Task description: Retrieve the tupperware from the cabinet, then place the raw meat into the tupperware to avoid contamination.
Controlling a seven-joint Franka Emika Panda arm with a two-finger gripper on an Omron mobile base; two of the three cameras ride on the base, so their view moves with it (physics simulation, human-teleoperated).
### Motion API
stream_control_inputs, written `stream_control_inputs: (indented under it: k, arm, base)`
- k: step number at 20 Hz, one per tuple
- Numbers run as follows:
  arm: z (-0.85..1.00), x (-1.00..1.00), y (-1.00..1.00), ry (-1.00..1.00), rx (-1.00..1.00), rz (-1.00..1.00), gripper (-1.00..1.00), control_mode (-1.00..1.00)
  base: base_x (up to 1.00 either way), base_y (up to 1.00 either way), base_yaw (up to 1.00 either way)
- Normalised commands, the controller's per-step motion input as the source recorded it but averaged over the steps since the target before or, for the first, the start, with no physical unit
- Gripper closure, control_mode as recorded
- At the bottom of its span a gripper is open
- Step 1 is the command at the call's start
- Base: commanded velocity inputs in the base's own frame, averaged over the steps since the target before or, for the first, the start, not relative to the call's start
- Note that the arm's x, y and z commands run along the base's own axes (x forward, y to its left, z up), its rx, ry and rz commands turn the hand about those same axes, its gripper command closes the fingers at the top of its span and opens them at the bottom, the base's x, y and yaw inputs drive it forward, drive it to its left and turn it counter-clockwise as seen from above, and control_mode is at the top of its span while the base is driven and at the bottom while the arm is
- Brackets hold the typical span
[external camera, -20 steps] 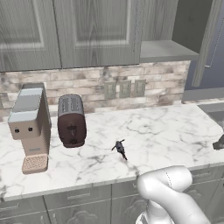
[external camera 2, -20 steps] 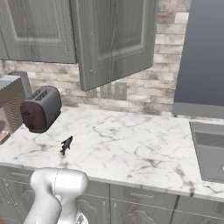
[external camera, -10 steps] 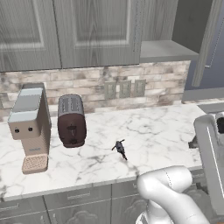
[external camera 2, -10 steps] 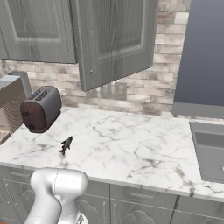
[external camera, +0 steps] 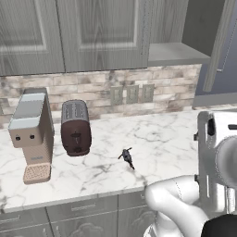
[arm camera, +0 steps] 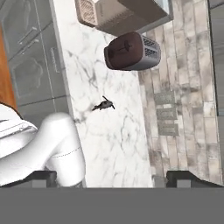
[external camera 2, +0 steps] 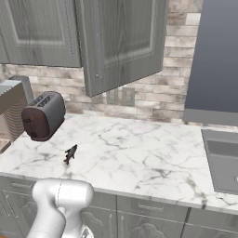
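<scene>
Arm risen at right, gripper (arm camera: 111,177) open, cabinet (external camera: 99,34) well apart

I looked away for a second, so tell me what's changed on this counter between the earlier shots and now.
The arm has swung up into the left base view at its right edge, where at first only the gripper's tip showed; it grew larger step by step. The gripper is open and holds nothing. The toaster, coffee machine, small dark object on the counter and the open cabinet door stayed put.
</scene>
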Motion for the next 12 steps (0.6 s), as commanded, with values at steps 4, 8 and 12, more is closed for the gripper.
stream_control_inputs:
  k: [4, 8, 12]
  arm:
    - [0.09, 0.36, 0.00, -0.18, -0.12, -0.21, -1.00, -1.00]
    - [0.11, 0.45, 0.00, -0.18, -0.10, -0.22, -1.00, -1.00]
    - [0.10, 0.52, -0.01, -0.18, -0.07, -0.22, -1.00, -1.00]
  base:
    - [0.00, 0.00, 0.00]
    - [0.00, 0.00, 0.00]
    - [0.00, 0.00, 0.00]
